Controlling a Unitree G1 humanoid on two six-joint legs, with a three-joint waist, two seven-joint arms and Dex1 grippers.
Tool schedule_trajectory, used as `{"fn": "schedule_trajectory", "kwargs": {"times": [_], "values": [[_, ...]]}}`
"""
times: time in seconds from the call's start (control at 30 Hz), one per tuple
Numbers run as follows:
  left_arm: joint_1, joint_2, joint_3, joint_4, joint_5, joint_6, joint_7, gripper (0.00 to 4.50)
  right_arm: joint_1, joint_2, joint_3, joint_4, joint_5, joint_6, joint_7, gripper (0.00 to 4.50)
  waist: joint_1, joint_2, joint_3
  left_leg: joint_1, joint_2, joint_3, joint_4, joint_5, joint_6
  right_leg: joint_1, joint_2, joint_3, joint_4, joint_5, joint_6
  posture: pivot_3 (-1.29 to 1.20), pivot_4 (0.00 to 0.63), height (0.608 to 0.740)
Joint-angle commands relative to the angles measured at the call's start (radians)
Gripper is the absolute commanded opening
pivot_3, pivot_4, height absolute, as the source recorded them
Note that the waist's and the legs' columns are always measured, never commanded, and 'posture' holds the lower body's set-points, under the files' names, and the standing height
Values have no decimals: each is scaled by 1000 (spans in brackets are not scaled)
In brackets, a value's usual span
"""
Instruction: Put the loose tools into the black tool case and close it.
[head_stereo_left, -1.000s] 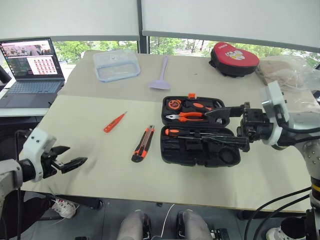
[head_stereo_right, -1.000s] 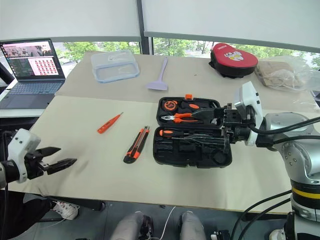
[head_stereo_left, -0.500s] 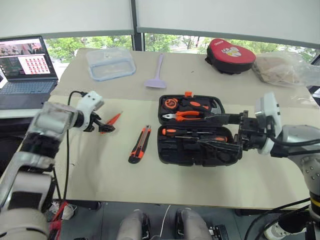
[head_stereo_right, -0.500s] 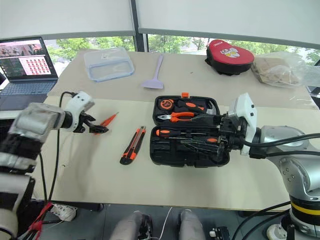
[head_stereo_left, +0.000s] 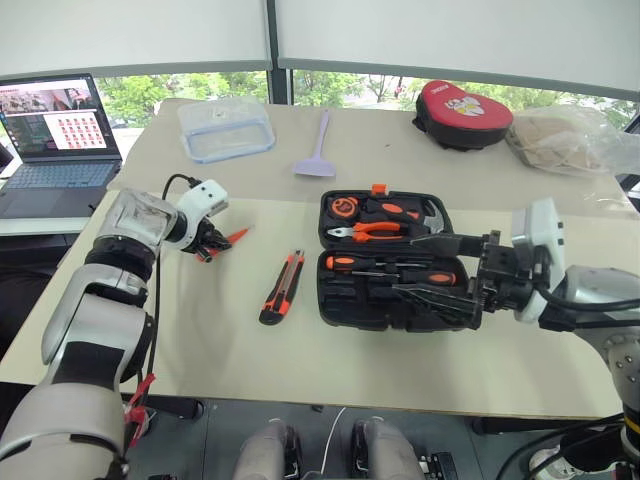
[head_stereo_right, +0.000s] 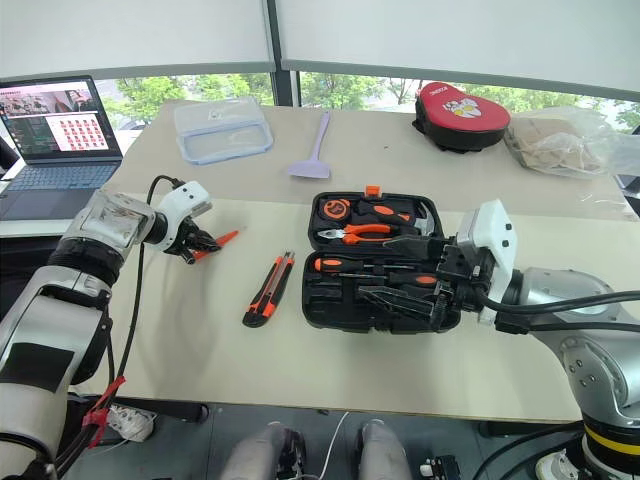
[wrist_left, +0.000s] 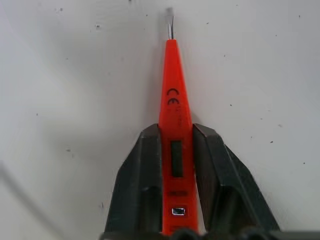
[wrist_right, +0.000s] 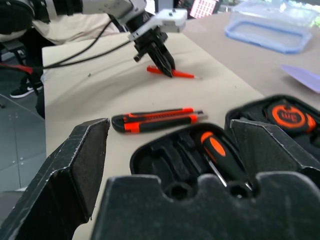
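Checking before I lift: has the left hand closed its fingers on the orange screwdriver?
Yes, in the left wrist view both fingers of the left hand press against the sides of the orange screwdriver.

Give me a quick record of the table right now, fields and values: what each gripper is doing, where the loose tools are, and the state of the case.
left gripper: shut on the orange screwdriver, which lies on the table
right gripper: open, holding nothing, hovering over the right side of the tool case
tool case: open, lid flat, pliers and two black-and-orange screwdrivers already in their slots
utility knife: loose on the table, left of the case
away from the work: clear lidded box, lilac scraper, red pouch
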Motion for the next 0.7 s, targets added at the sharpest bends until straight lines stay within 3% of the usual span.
{"fn": "schedule_trajectory", "kwargs": {"times": [0.03, 0.13, 0.3, 0.5, 0.7], "values": [[-23, -19, 83, -52, -57, -119, -72, 426, 25, -48, -75, -3, 5, -29, 38, 4500, 1, -1, 1, -1, 0, 0, 1, 0, 0, -1, 0, 0, 0, 0, 0, 0, 150, 731], [-4, -31, 90, -257, -136, -161, -287, 426, 100, -97, -119, 16, -14, -24, 81, 4500, 9, -3, 1, -9, 1, -3, 7, -2, 3, -2, 0, -5, 0, 0, 0, 0, 150, 731], [21, -80, 12, -514, -157, -75, -426, 426, 200, -115, -154, 18, -78, -68, 91, 4500, 7, -2, 1, -10, 0, -2, 12, -4, 7, 0, -1, -5, -4, 3, 5, 0, 150, 731], [-13, -219, -128, -559, -52, 60, -374, 426, 215, -92, -128, -9, -88, -83, 62, 4500, 3, -2, 1, -8, 0, -2, 12, -4, 7, 1, 0, -2, -2, 2, 6, 0, 150, 731], [-36, -319, -171, -526, -9, 152, -324, 426, 208, -85, -112, -9, -96, -87, 49, 4500, 1, -3, 2, -9, 0, -2, 12, -4, 7, -1, 1, -1, -2, 2, 5, 0, 150, 731]]}}
